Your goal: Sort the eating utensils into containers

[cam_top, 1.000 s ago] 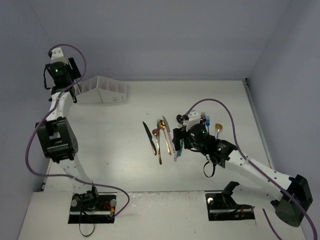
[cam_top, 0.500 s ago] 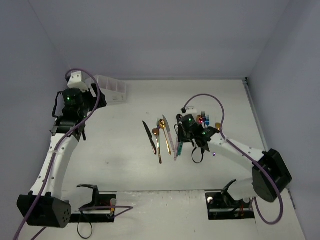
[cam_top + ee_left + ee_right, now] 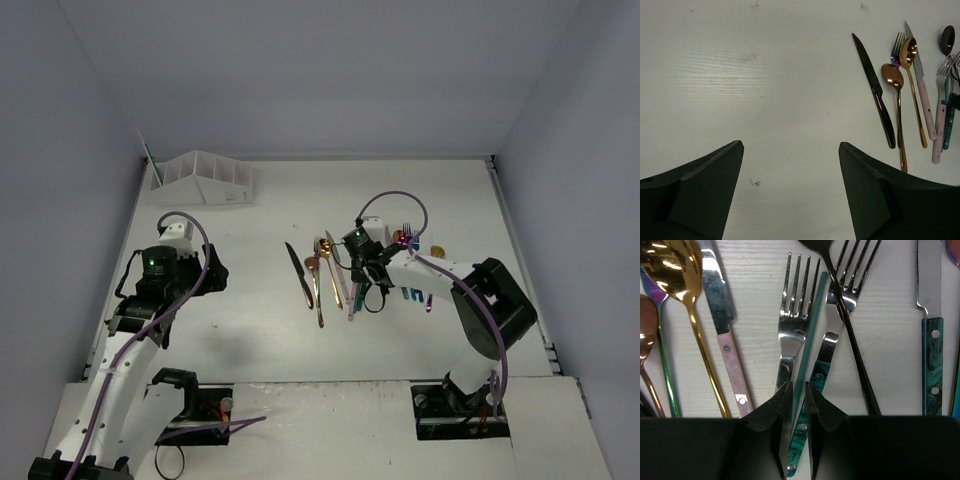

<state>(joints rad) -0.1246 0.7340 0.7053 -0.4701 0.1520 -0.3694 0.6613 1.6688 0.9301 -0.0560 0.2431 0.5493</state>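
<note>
The eating utensils lie in a loose row mid-table: a black knife, a copper spoon, a gold spoon and others. My right gripper is down on this pile. In the right wrist view its jaws stand almost together round a slim teal handle, which lies between a silver fork and a fork with a green marbled handle. My left gripper is open over bare table, left of the black knife. The containers, a white rack, stand at the back left.
A pink-handled knife, a black spoon handle and a green-handled knife crowd close round the right jaws. A thin rod sticks up from the rack's left end. Grey walls close in the table on three sides.
My left arm has swung away from the rack, down to the near left of the table. My right gripper has drawn in over the pile and closed its jaws round the teal handle.
</note>
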